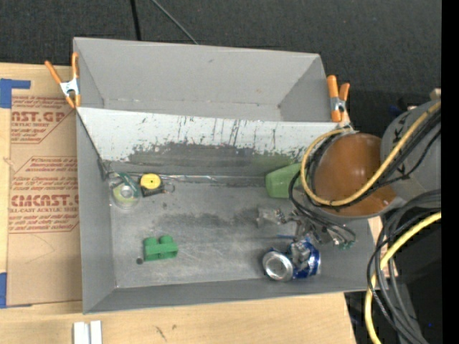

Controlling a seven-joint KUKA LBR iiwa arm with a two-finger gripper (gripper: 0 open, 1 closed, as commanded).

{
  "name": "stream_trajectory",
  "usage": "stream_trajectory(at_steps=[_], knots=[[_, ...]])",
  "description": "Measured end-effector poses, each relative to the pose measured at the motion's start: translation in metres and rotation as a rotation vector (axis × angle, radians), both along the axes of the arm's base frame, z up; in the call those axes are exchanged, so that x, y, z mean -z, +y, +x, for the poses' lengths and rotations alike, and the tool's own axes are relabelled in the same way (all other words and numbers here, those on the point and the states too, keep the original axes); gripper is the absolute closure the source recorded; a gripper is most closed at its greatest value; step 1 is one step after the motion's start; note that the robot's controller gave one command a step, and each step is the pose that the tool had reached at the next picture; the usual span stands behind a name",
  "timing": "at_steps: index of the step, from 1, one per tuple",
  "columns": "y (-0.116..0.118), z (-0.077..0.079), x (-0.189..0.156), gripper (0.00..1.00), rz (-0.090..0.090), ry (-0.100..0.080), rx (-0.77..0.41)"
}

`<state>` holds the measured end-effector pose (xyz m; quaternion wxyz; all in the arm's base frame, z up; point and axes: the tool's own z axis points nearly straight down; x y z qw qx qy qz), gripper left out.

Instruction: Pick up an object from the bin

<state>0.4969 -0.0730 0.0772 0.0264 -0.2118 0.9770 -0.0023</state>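
Observation:
My gripper (300, 228) hangs low at the bin's right side, under the arm's orange cover. Right below it, close to the bin's near wall, lies a crushed blue and silver drink can (290, 262) on its side with its open top facing left. The gripper's lower parts overlap the can's upper edge, and contact cannot be made out. A pale green block (281, 180) sits just up-left of the gripper against the back wall, partly hidden by the cover.
A dark green toy brick (159, 249) lies at the near left. A yellow disc (149, 183) and a clear round lid with green (122, 193) rest in the far left corner. The arm's cables loop over the bin's right rim.

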Motion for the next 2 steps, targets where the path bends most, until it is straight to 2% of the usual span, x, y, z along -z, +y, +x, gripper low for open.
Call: stream_trajectory(at_steps=[1,2], knots=[[-0.004,-0.008,0.004,1.0,-0.006,0.033,-0.002],[0.014,-0.002,-0.154,1.0,-0.008,0.043,-0.028]])
